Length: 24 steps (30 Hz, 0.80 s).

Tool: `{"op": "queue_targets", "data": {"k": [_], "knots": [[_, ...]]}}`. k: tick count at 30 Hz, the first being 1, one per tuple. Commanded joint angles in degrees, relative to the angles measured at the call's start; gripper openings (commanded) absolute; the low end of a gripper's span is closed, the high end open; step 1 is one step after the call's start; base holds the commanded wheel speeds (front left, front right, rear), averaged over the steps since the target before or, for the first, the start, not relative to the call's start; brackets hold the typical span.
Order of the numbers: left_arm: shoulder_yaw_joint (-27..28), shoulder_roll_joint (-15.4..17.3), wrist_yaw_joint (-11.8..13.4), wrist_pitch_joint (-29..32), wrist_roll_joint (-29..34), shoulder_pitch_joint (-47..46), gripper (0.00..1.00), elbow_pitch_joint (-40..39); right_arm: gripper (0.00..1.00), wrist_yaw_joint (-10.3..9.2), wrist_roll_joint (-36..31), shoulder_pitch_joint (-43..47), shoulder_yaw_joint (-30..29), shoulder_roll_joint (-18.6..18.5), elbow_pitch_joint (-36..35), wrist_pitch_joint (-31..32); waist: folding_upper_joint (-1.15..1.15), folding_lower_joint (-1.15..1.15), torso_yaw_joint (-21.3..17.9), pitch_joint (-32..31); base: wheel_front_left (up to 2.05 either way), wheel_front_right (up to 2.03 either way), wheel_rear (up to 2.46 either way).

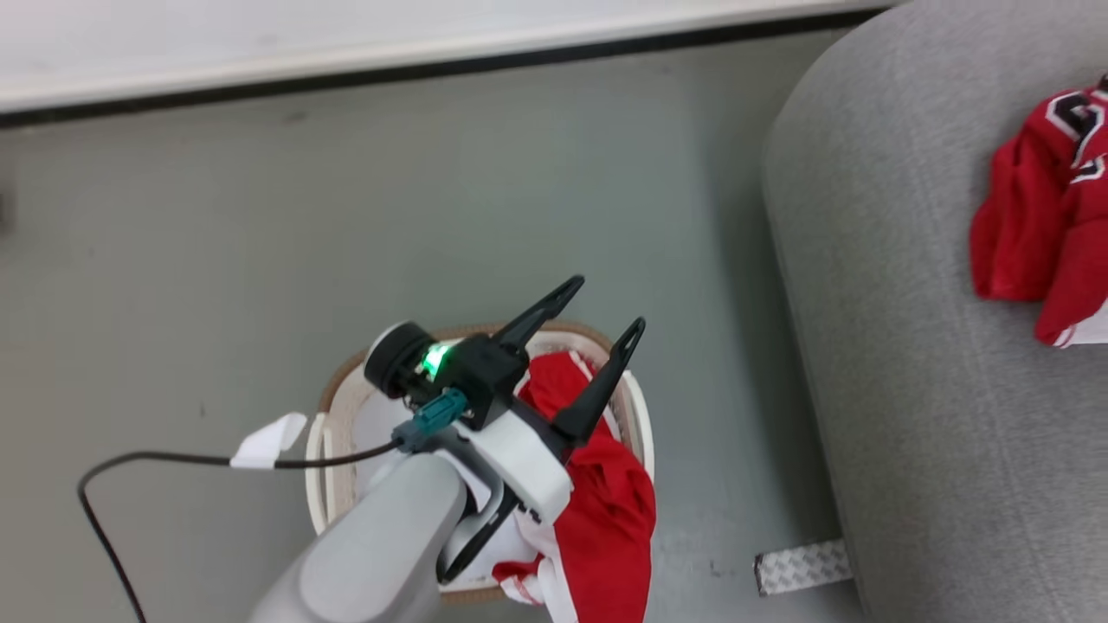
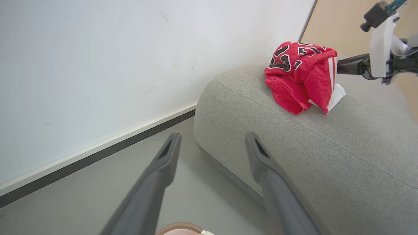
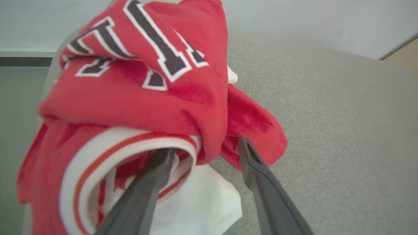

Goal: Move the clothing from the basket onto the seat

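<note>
Over the cream basket [image 1: 321, 484] my left gripper [image 1: 606, 307] hovers open, nothing between its fingers. A red garment [image 1: 606, 510] with white trim lies in the basket and spills over its near right rim. The grey sofa [image 1: 935, 363] stands to the right. On it sits the bunched red jersey [image 1: 1034, 216] with black white-outlined letters [image 3: 156, 36]. My right gripper [image 3: 205, 146] is open at the jersey's edge, one finger [image 3: 153, 176] under the white-trimmed hem, the other [image 3: 258, 169] beside the red fold. The left wrist view shows the jersey [image 2: 300, 75] and the right arm's white wrist [image 2: 380, 45].
A white wall and dark baseboard [image 1: 346, 82] run along the far side. Bare grey floor [image 1: 433, 216] lies between the basket and the sofa. A metal strip [image 1: 801, 567] lies by the sofa's base. A black cable with a white tag [image 1: 268, 437] trails left. White cloth [image 3: 199, 205] lies under the jersey.
</note>
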Motion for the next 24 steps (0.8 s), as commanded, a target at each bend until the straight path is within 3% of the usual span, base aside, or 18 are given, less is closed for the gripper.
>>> {"op": "queue_targets", "data": {"k": [1,7,13,24], "knots": [[0.35,0.47,0.09,-0.07,-0.59,1.32,1.00,0.37,1.00,-0.12,2.03,1.88,1.32,-0.30,-1.21,1.64,0.00,-0.01,-1.08,-2.85,0.00,0.00,0.00],[1.72,1.64,0.87,-0.11,-1.95,5.04,1.00,0.60,1.00,-0.12,7.84,6.64,7.97,-4.21,-9.00,5.32,0.00,-0.01,-1.86,-9.31,0.00,0.00,0.00],[5.27,2.40,2.63,-0.13,-3.42,9.19,1.00,-0.79,1.00,-0.12,12.36,9.55,11.19,-8.13,-16.99,0.57,0.00,-0.01,-1.10,-15.65,0.00,0.00,0.00],[13.93,4.67,6.36,-0.13,-6.00,18.19,1.00,-3.46,1.00,-0.13,15.50,16.18,11.60,-6.76,-29.33,-9.16,0.00,-0.01,0.94,-25.53,0.00,0.00,0.00]]}}
